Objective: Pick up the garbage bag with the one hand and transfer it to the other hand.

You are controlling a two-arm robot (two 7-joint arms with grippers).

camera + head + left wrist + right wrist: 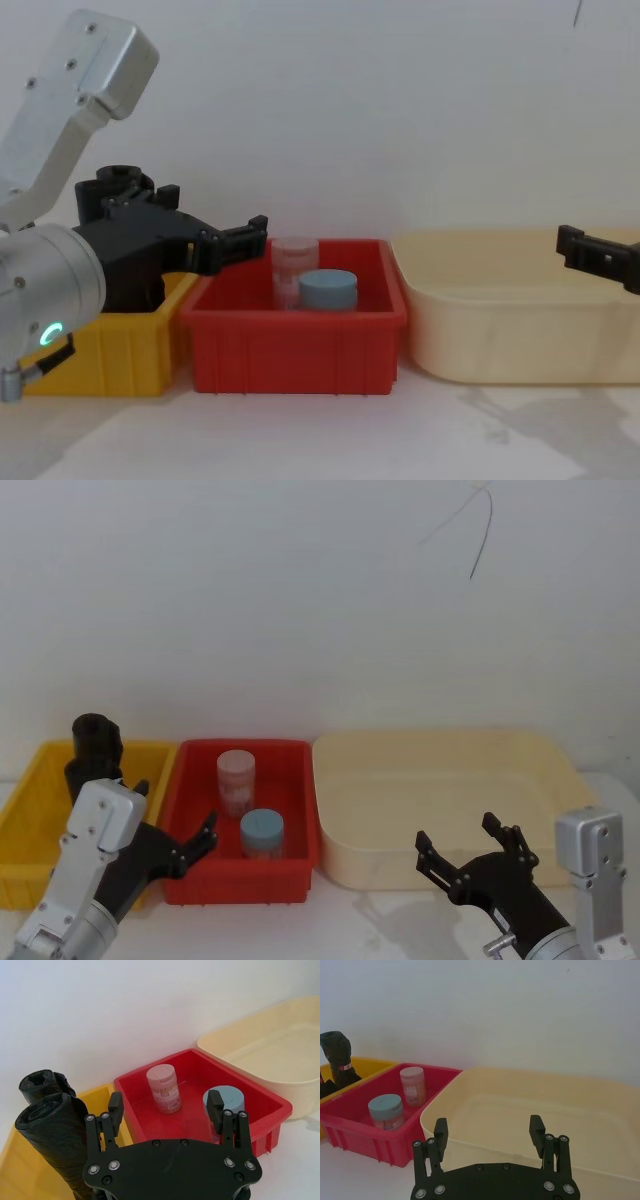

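Observation:
The garbage bag (95, 738) is a black roll standing upright in the yellow bin (30, 810). Its red-and-white label shows on the garbage bag (338, 1052) in the right wrist view. In the left wrist view the garbage bag (42, 1084) stands behind a thicker, lumpier black roll (55, 1135). My left gripper (178, 810), on the arm with the green light, hovers open by the yellow bin's right wall, just short of the rolls, with nothing between the fingers of the left gripper (165, 1102). My right gripper (456, 832) is open and empty in front of the cream tub.
A red bin (190, 880) beside the yellow one holds a pink jar (237, 780) and a blue-lidded jar (262, 832). A large cream tub (440, 780) fills the right. A white wall rises close behind the bins. Bare table lies in front.

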